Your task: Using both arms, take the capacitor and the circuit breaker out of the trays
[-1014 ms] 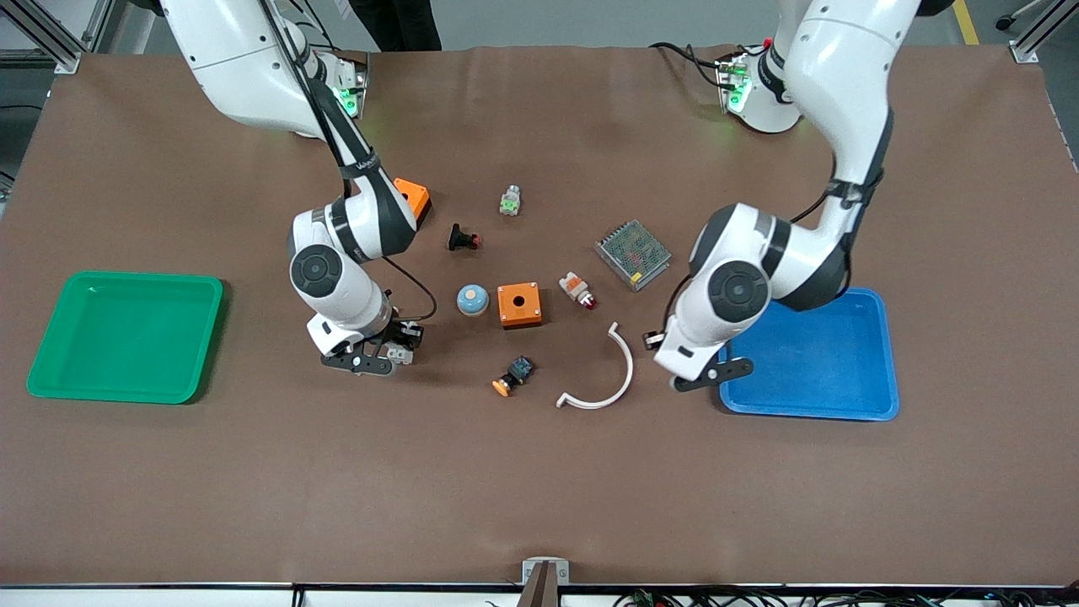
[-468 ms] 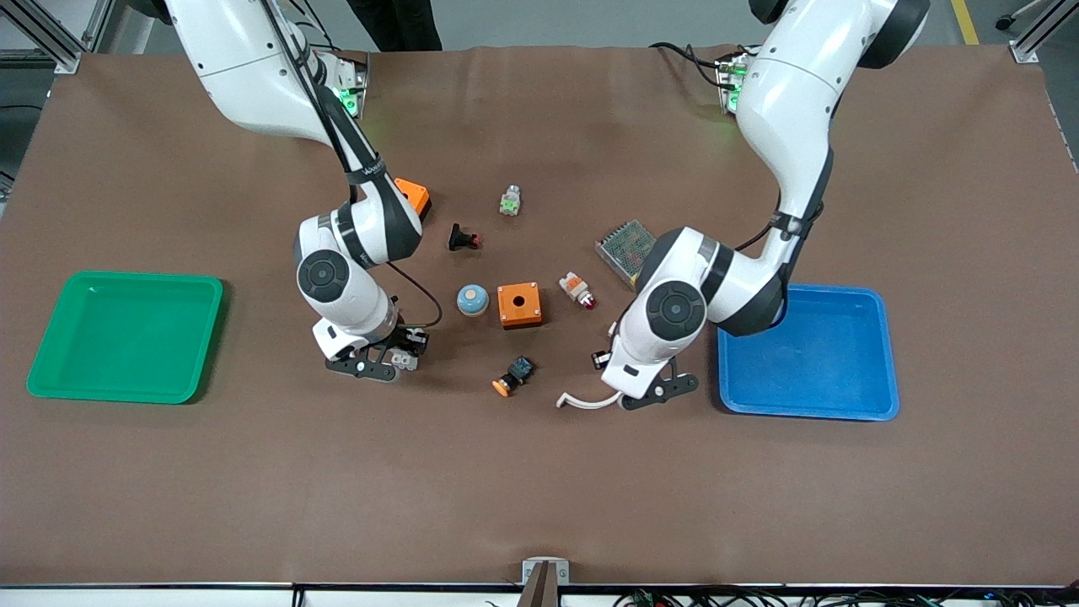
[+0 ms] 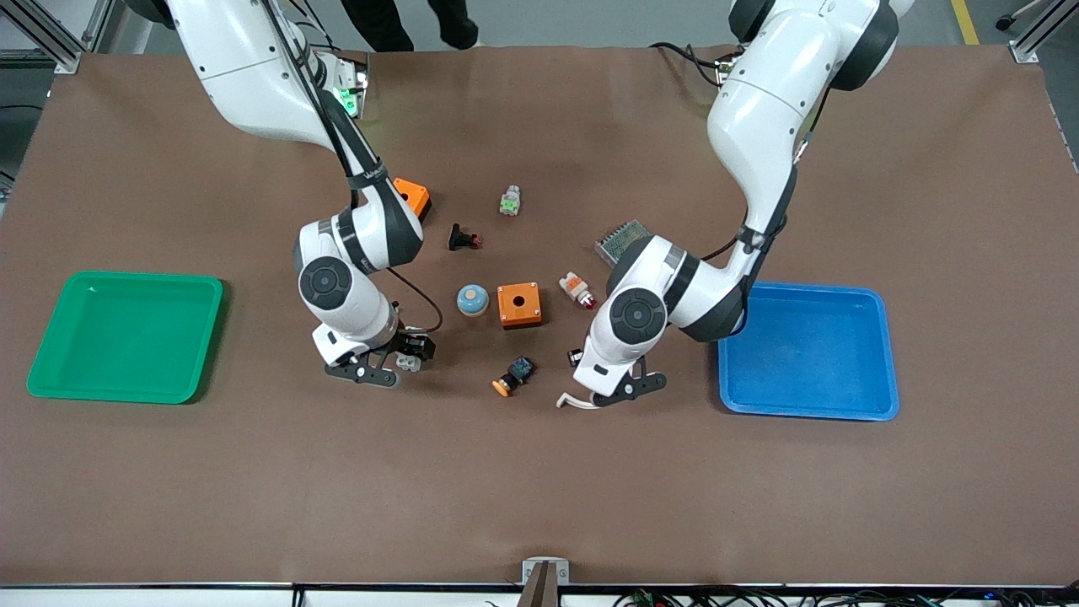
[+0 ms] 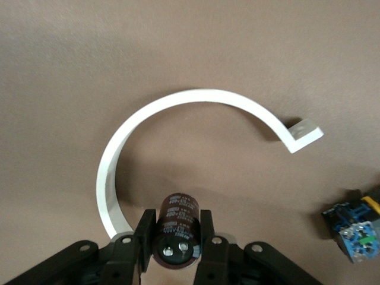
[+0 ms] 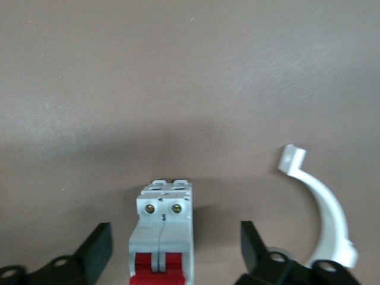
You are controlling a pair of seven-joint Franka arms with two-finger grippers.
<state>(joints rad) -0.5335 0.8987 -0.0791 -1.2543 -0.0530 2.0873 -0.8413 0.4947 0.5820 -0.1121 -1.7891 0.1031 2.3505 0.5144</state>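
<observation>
Left claw is clamped on the capacitor, low in the middle of the front view, over the white curved bracket. Right claw has its jaws apart, well clear of both sides of the circuit breaker, which sits on the counter between them. Both the green tray and the blue tray hold nothing.

Risks:
- The capacitor is round, so it could roll once let go, or land on the bracket rim and tip.
- A jaw could clip the breaker as the right claw lifts and knock it over.

Hard to see:
- From the front the left claw hides the capacitor.
- The capacitor is probably just above the counter, but contact is unclear.
- The breaker's red levers are cut off at the frame's bottom edge.
- The left arm covers most of the bracket from the front.
</observation>
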